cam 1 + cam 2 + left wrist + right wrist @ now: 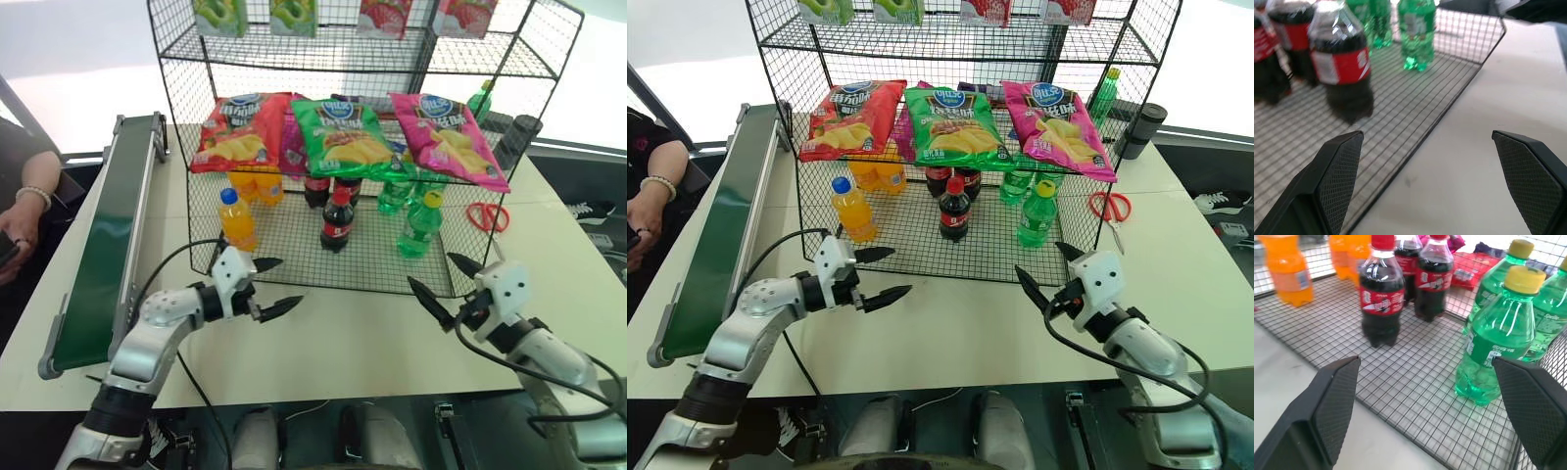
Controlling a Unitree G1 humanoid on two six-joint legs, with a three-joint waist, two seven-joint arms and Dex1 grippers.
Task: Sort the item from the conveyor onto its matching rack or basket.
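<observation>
A green soda bottle (pixel 418 227) stands upright on the rack's (pixel 294 240) bottom shelf, just ahead of the right tool (pixel 443 282), both tools (pixel 274 285) wide open and empty (likely light, slick; best gripped mid-body).

Chip bags (pixel 338 132) hide the tops of the rear bottles (pixel 318 186); at twelve o'clock the rack (pixel 186 59) is cut off; the front cola bottle (pixel 1342 73) blurs
</observation>
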